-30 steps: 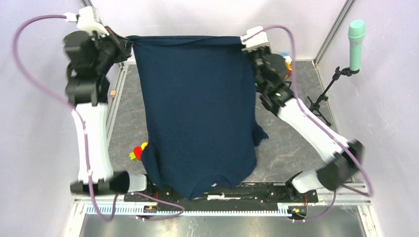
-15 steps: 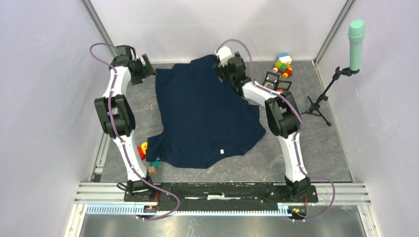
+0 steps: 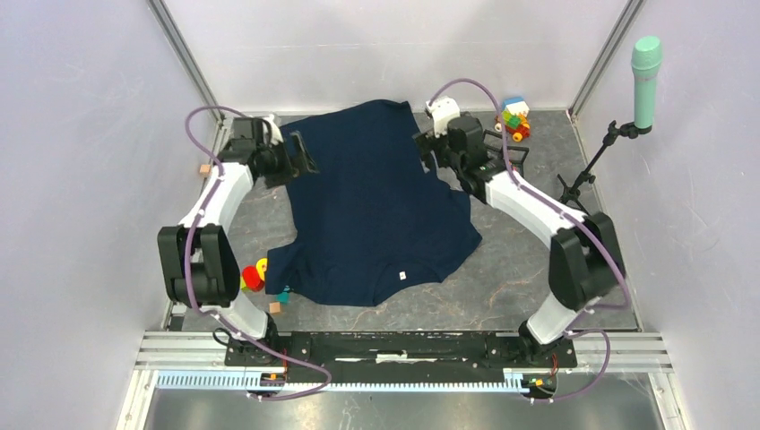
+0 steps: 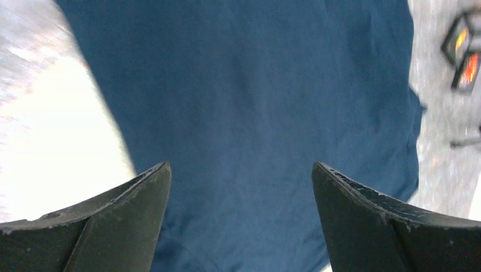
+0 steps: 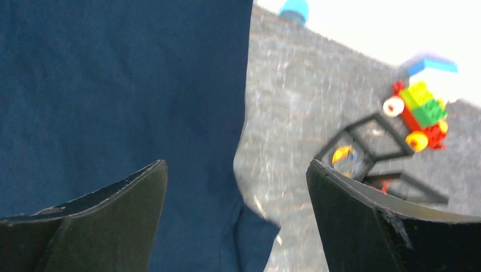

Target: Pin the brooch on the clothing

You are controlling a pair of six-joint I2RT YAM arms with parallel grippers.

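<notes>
The clothing (image 3: 376,202), a navy short-sleeved shirt, lies spread on the grey table with its collar toward the near edge and a small white tag (image 3: 402,274) near the collar. My left gripper (image 3: 301,154) hovers open over the shirt's far left edge. In the left wrist view it (image 4: 241,165) has blue fabric (image 4: 255,102) beneath it. My right gripper (image 3: 428,150) stands open at the shirt's far right edge. The right wrist view shows it (image 5: 235,163) straddling the fabric's edge (image 5: 142,85) and bare table. I cannot make out the brooch.
Two small black frames (image 3: 495,148) holding orange bits (image 5: 344,155) stand just right of the right gripper. A toy block car (image 3: 513,116) sits at the back right. Coloured toys (image 3: 254,276) lie by the shirt's near left sleeve. A teal microphone (image 3: 645,64) on a stand rises at the right.
A second ago both grippers held the shirt's hem stretched high. Both have since opened and let go, the shirt lies flat, and the arms have dropped low over its far corners.
</notes>
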